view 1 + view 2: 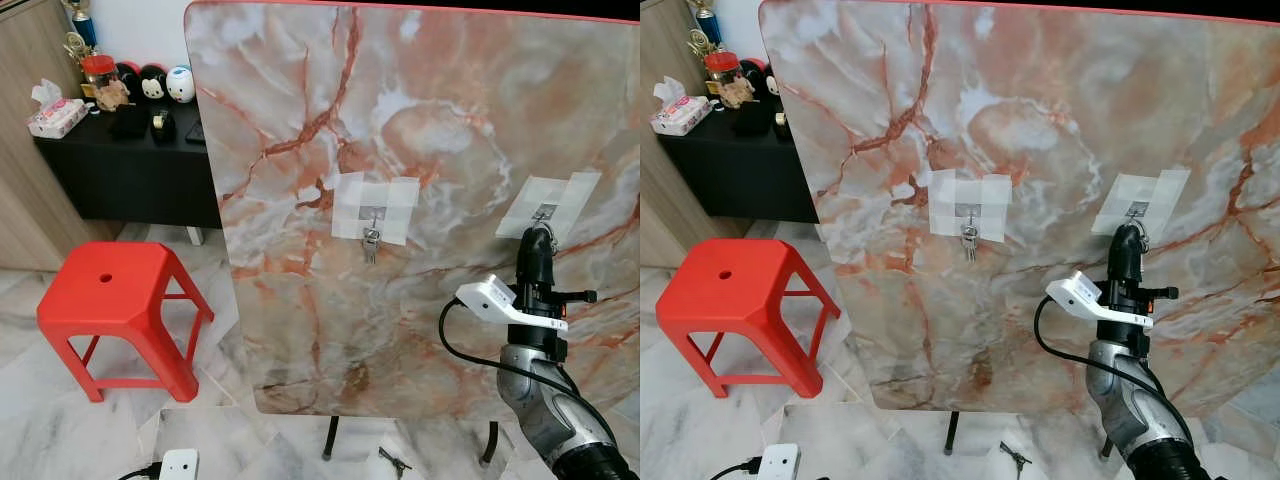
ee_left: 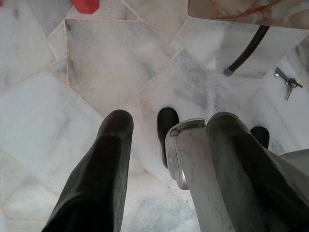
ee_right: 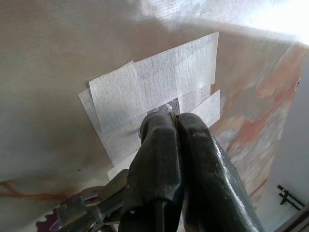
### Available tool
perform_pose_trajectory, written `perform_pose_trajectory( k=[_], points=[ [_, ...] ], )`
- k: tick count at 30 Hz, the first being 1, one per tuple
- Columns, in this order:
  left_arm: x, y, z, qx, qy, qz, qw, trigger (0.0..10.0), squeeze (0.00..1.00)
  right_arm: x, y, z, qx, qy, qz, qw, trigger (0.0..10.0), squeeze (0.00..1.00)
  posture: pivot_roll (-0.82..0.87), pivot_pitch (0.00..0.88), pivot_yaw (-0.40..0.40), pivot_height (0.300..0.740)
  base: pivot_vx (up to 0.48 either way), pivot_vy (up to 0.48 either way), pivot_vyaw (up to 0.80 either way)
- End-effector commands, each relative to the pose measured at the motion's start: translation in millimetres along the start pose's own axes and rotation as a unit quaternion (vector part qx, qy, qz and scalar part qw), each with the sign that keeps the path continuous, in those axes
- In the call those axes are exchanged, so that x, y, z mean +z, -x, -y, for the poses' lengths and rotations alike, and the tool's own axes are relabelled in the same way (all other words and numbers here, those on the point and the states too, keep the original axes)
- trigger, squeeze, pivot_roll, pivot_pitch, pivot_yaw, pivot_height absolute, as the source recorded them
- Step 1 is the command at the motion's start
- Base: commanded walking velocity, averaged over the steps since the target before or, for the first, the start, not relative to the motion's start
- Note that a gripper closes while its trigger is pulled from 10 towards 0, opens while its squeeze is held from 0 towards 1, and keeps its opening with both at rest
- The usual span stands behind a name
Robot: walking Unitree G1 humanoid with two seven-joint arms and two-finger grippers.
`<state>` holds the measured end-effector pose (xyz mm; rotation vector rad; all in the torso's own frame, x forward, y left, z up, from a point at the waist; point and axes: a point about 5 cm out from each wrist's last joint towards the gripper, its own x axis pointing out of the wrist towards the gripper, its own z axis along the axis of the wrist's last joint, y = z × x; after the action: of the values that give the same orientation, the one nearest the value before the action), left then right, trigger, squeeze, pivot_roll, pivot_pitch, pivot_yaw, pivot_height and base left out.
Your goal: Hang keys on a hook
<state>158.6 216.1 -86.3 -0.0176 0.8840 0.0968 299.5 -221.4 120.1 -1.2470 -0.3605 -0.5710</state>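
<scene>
The right gripper (image 3: 174, 121) is raised to the right hook (image 1: 545, 213) on the upright marble slab (image 1: 420, 120), its 2 fingers pressed together with their tips just under the hook's tape patch (image 3: 154, 92). Keys (image 3: 91, 205) hang from below the closed fingers in the right wrist view, so the ring looks pinched between the pads; holding it there leaves the loop free above the tips to slip over the hook. Whether the ring is already on the hook cannot be told: the fingertips cover it.

The hook is taped near the slab's right edge, at mid-height, within reach of that arm. A second hook (image 1: 371, 215), taped nearer the slab's middle, already carries a small key set (image 1: 371, 243), so that 1 looks finished.

Another bunch of keys (image 2: 288, 83) lies on the floor tiles (image 2: 96, 63) by the slab's foot (image 2: 246, 53), probably waiting or dropped.

The left gripper (image 2: 169, 145) hangs idle, pointing at the floor with its fingers spread apart and nothing between them.

My judgement: the hanging is at its last step, needing a small lift and release. A red stool (image 1: 115, 300) stands left of the slab, clear of the work.
</scene>
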Motion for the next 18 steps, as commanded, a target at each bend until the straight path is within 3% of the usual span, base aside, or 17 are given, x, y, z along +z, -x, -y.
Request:
perform_pose_trajectory(
  k=[1,18],
  points=[
    [-8.6,2.1,-1.3,0.0,-0.005,-0.02,1.0,10.0,0.0,2.7,-9.5,7.1,-0.014,0.0,0.01,1.0,10.0,0.0,0.07,0.068,-0.067,0.74,0.0,0.0,0.0],
    [-5.9,0.5,3.7,-0.001,-0.005,-0.016,1.0,10.0,0.0,-3.6,-9.1,0.9,0.025,0.008,-0.007,1.0,10.0,0.0,0.07,0.073,-0.066,0.74,0.0,0.0,0.0]
  ],
)
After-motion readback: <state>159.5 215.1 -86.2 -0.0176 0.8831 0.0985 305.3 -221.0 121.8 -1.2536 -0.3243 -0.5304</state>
